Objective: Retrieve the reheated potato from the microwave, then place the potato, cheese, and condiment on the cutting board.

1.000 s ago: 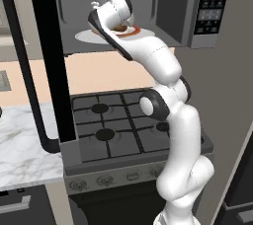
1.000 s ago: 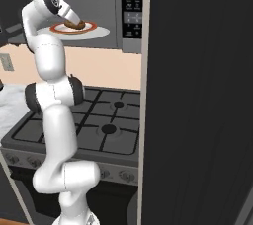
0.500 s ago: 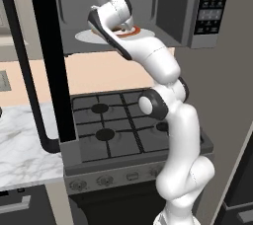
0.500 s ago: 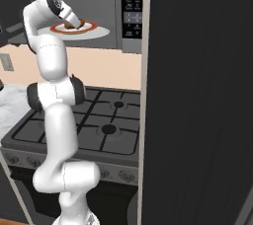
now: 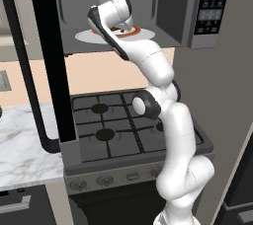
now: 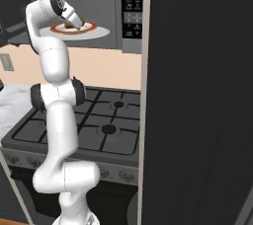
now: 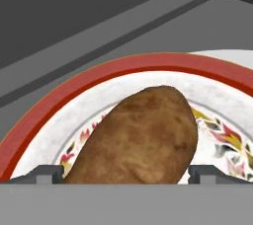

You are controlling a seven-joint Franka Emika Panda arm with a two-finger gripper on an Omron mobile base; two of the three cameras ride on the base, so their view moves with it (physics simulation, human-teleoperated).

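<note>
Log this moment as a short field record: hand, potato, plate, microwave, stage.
hand: open, a fingertip on each side of the potato, not closed on it
potato: lying on the plate, inside the microwave
plate: white with a red rim, patterned centre
microwave: door open, above the stove
stage: potato not yet gripped

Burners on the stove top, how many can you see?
4 burners show on the stove: back left, front left, back right, front right. The arm covers part of the right side in the left base view, so another could be hidden.
</note>
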